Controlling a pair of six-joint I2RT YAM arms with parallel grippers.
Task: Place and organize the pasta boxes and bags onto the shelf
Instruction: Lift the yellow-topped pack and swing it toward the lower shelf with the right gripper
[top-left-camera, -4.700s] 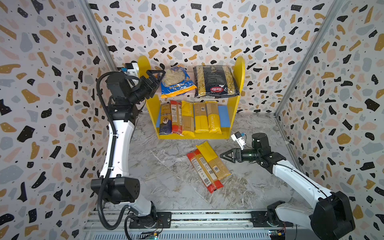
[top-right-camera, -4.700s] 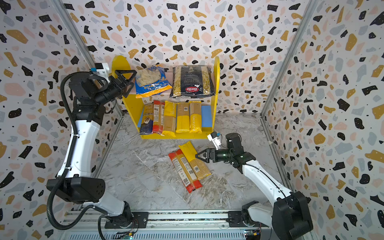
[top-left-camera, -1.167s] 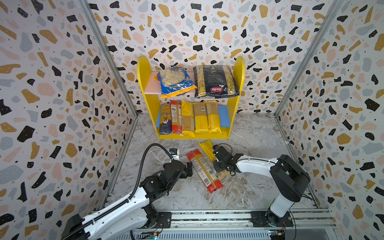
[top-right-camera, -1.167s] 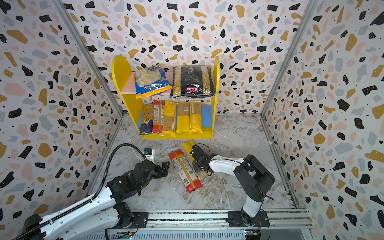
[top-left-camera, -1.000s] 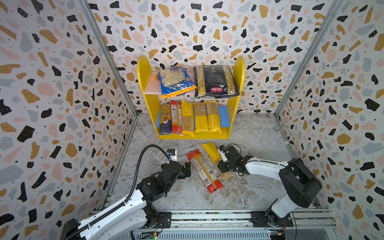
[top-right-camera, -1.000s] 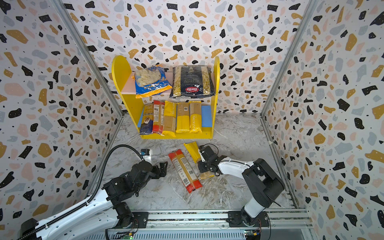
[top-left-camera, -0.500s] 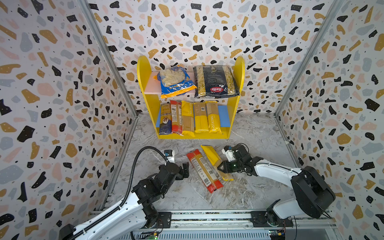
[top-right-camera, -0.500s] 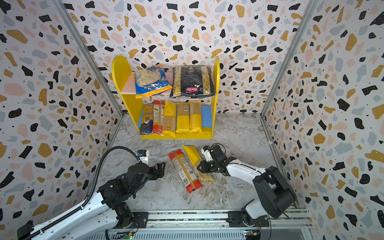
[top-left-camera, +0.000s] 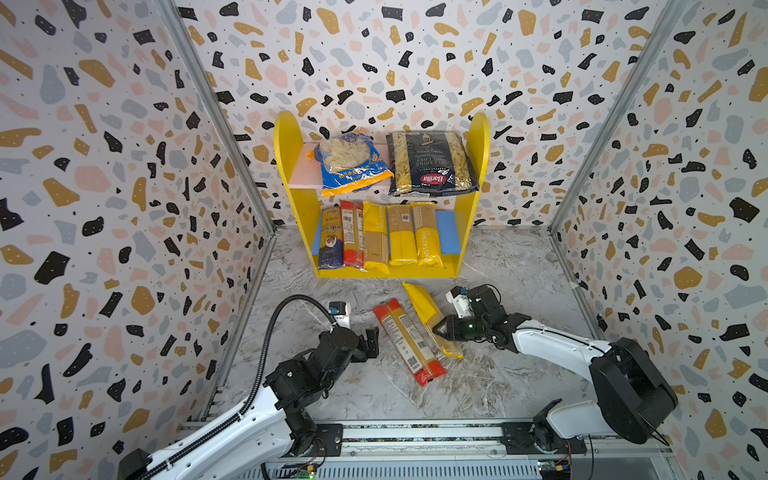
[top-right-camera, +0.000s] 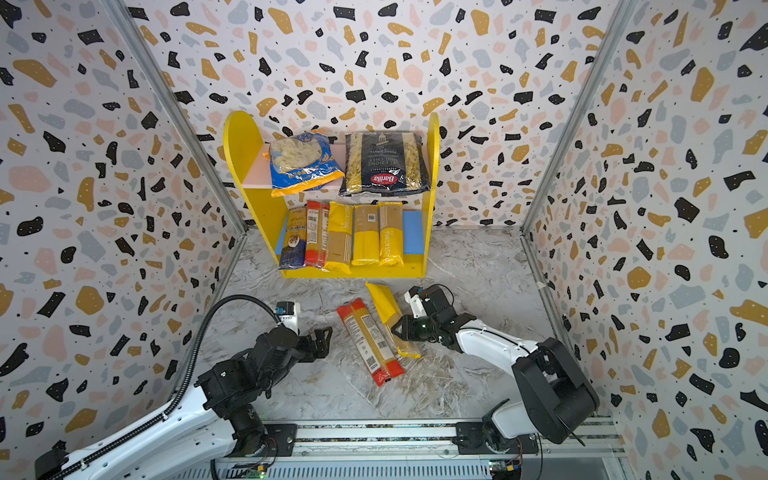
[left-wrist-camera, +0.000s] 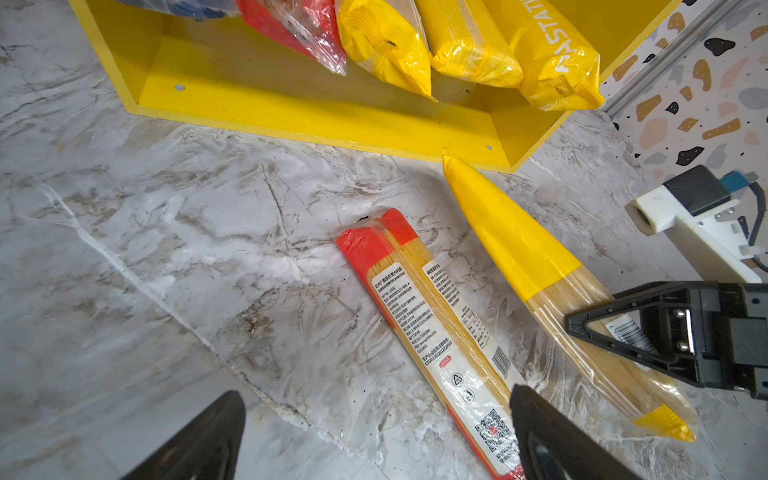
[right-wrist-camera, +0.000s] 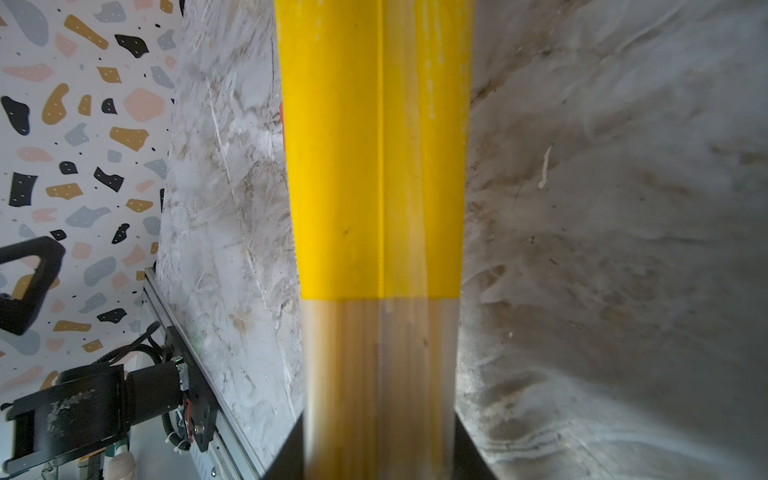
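**Yellow spaghetti pack (top-left-camera: 428, 316) clamped in right tool (top-left-camera: 437, 330)**

Held above counter (top-left-camera: 519, 266) just before shelf (top-left-camera: 386, 272), tip near its front lip. Being flanked by red spaghetti pack (top-left-camera: 405, 340), left tool (top-left-camera: 370, 341) hanging spread wide beyond.

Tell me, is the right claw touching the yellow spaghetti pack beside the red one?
Touching. In the right wrist view the yellow spaghetti pack fills the space between the fingers of the right gripper, with no gap on either side.
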